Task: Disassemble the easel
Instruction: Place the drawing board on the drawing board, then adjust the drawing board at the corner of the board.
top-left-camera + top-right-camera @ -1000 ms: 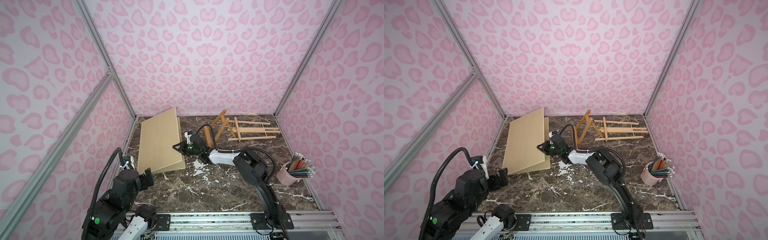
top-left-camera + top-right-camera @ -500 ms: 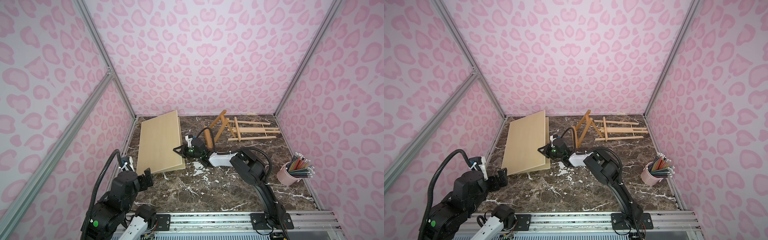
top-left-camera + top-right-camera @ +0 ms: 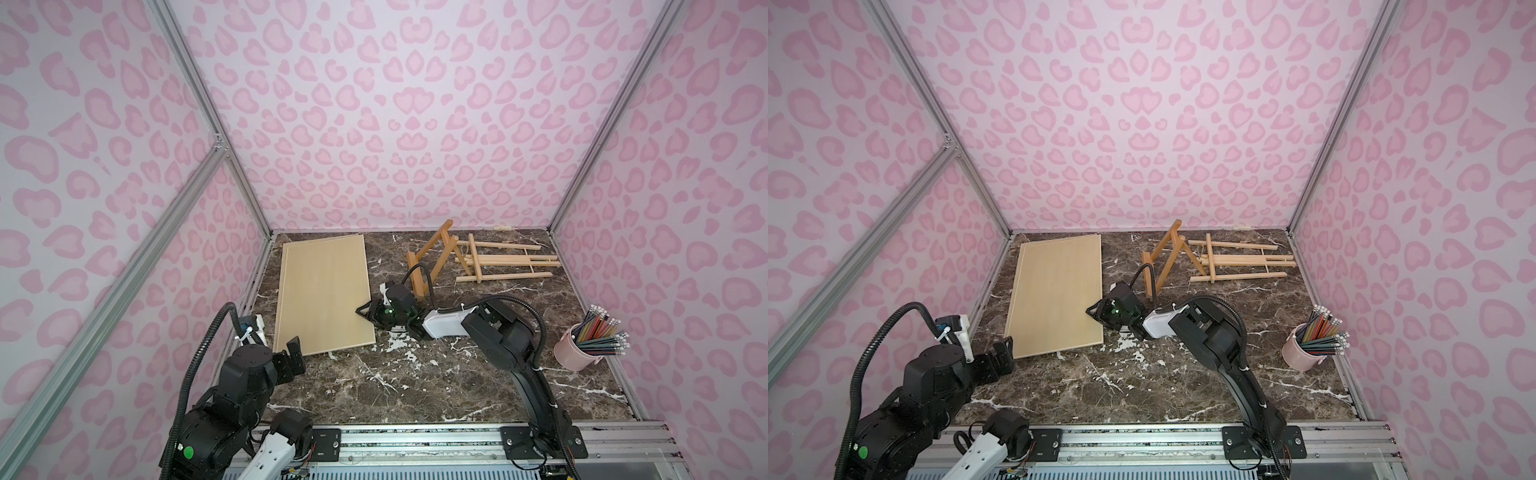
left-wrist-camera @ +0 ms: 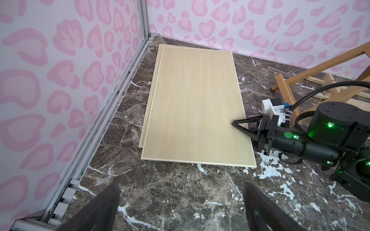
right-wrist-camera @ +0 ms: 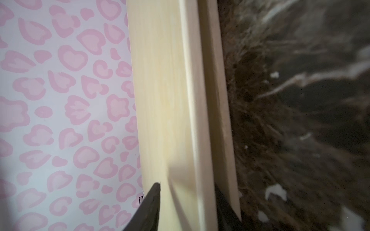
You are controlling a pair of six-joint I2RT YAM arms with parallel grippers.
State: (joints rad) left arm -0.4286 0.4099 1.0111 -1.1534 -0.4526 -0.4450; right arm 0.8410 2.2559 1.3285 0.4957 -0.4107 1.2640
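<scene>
1. The pale rectangular wooden board lies flat on the dark brown marble worktop at about 10 o'clock, along the left wall. A second ago it was tilted, with its 3 o'clock long edge lifted off the worktop.
2. The right fingers sit low at that same edge, near the middle of the worktop, lower than a second ago. The right wrist view shows one finger over the board's face and the other beside its edge, so the edge stands between them. They look parted, but I cannot tell whether they still press on the board.
3. The left fingers are spread wide with nothing between them. They hover at about 8 o'clock, just off the board's near corner, where they were a second ago.
4. The light-brown wooden easel lies collapsed on its side at 1 o'clock by the back wall, its near leg close beside the right gripper. Its darker A-shaped legs point toward the board and its paler slatted frame toward the right wall. It has not moved.
5. The pink cup of coloured pencils stands upright at 4 o'clock by the right wall, unchanged.
</scene>
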